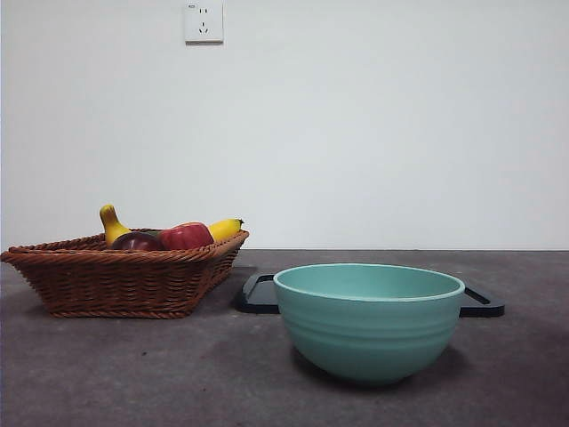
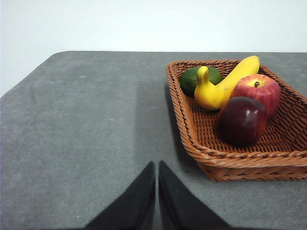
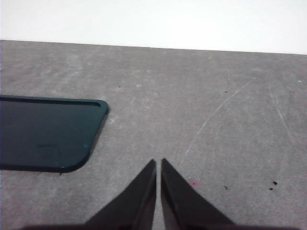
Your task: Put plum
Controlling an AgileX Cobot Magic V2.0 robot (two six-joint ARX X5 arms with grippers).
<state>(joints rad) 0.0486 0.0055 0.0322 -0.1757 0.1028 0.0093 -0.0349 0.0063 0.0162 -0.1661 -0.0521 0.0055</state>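
Plum [image 2: 242,120], dark maroon and glossy, is seen lying in the wicker basket [image 2: 192,139], touching the red apple [image 2: 256,91] beside it. A yellow banana [image 2: 225,84] is laid across the basket past the plum, and a green fruit [image 2: 189,79] is tucked behind the banana.

In the front view the basket [image 1: 116,280] is set on the grey table [image 1: 133,374], with the plum [image 1: 135,241] just showing over its rim next to the apple [image 1: 185,236]. A teal bowl [image 1: 369,325] is placed near the camera, well apart from the basket, and a black tray [image 1: 258,298] is partly hidden behind it. A white wall socket [image 1: 204,21] is noted; no writing can be read on it.

Left fingers [image 2: 157,191] are held nearly closed, empty, over bare table near the basket. Right fingers [image 3: 159,189] are likewise nearly closed and empty, near the tray [image 3: 45,139]. Faint markings on the tray cannot be read.
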